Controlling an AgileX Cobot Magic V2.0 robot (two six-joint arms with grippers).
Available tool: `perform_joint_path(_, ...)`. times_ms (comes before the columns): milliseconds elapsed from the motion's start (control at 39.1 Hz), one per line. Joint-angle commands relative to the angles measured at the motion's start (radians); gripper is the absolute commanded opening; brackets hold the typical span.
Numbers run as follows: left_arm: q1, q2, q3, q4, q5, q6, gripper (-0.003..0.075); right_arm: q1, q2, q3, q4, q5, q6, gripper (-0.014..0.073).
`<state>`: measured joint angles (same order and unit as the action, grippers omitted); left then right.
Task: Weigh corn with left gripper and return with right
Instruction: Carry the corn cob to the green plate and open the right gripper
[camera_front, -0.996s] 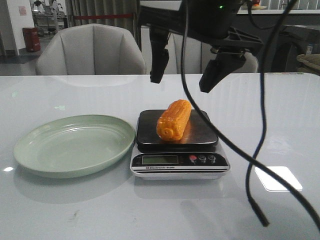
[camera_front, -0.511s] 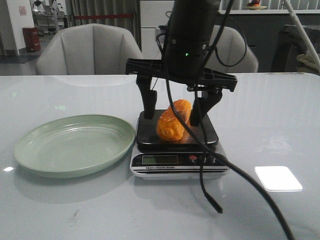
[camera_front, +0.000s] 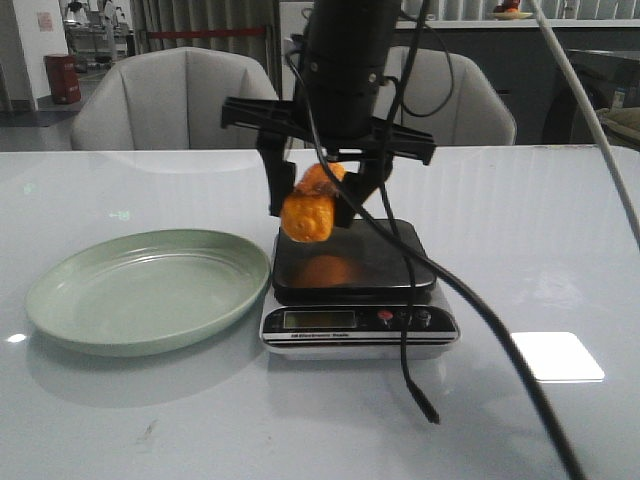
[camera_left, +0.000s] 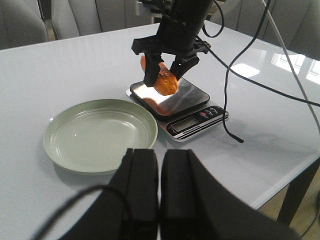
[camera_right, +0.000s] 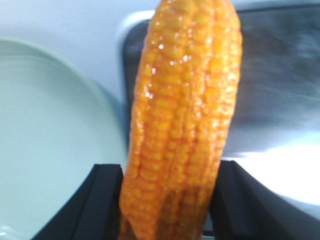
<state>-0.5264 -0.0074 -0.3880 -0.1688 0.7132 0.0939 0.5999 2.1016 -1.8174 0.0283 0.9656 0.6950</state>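
The left gripper (camera_left: 159, 190) sits pulled back at the near table edge, its fingers pressed together on nothing. Ahead of it lies the green plate (camera_front: 60, 300), bare, and beyond that the scale (camera_front: 360, 325). Half a second ago the corn (camera_front: 308, 208) lay on the black platform with the right gripper (camera_front: 312, 205) lowered around it; now the jaws are clamped on the cob and it hangs clear of the platform, its reflection showing underneath, already shifted toward the plate side. So the weighing looks finished, and the return leg appears underway, the plate being the likely target.
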Motion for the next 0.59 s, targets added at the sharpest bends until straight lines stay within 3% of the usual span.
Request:
perform_joint_path(0, -0.003, -0.006, -0.023, -0.010, -0.072, -0.001, 0.0121, 0.045, -0.062, -0.050, -0.010, -0.059, -0.007, 0.0311)
perform_joint_path(383, -0.003, -0.006, -0.023, -0.010, -0.072, -0.001, 0.0121, 0.198, 0.026, -0.050, 0.002, -0.224, -0.042, 0.0325)
perform_joint_path(562, -0.003, -0.006, -0.023, -0.010, -0.072, -0.001, 0.0121, 0.205, 0.068, -0.050, 0.065, -0.246, -0.042, 0.0459)
